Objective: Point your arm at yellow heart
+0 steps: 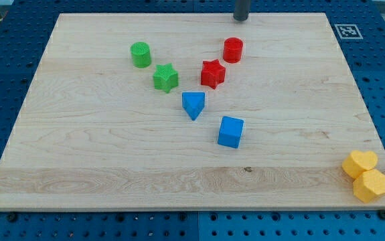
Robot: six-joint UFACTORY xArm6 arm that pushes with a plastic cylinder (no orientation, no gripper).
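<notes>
The yellow heart [359, 163] lies at the board's bottom right corner, touching a yellow hexagon [371, 185] just below it. My tip [241, 19] is at the view's top edge, above the board's middle, far from the yellow heart. The nearest block to the tip is the red cylinder [233, 49], a little below it.
A red star [212, 73], a green cylinder [140, 54], a green star [166, 77], a blue triangle [193, 104] and a blue cube [231, 131] sit around the board's middle. The wooden board [78, 167] lies on a blue perforated table. A marker tag [347, 31] is at the top right.
</notes>
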